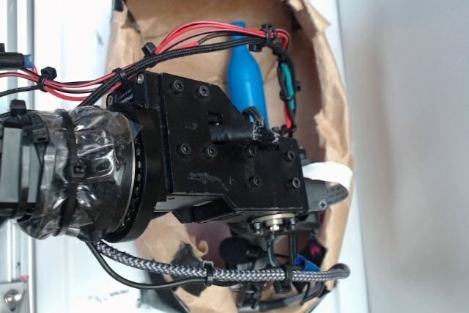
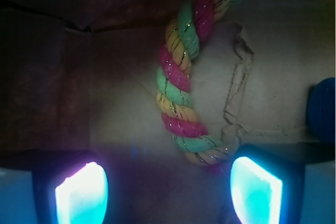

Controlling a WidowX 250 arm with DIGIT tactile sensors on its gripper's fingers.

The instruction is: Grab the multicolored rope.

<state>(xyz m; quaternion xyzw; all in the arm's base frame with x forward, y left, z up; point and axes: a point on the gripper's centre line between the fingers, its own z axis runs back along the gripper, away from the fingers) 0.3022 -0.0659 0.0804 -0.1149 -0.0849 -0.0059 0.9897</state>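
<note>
The multicolored rope [image 2: 178, 93], a thick twist of red, yellow and pale green strands, runs from the top of the wrist view down to an end just inside the right pad [image 2: 254, 190]. My gripper [image 2: 169, 177] is open, with its glowing pads wide apart. The rope's end lies between them near the right one, and I cannot tell whether it touches. In the exterior view the arm hides most or all of the rope [image 1: 286, 86]. The gripper [image 1: 277, 254] points down into the paper-lined box, mostly hidden by the arm.
A blue bottle [image 1: 245, 82] lies in the brown paper lining [image 1: 333, 100], and it shows as a blue shape [image 2: 323, 108] at the wrist view's right edge. The grey braided cable [image 1: 220, 273] and thin red wires [image 1: 198, 31] cross the arm. Paper walls rise on all sides.
</note>
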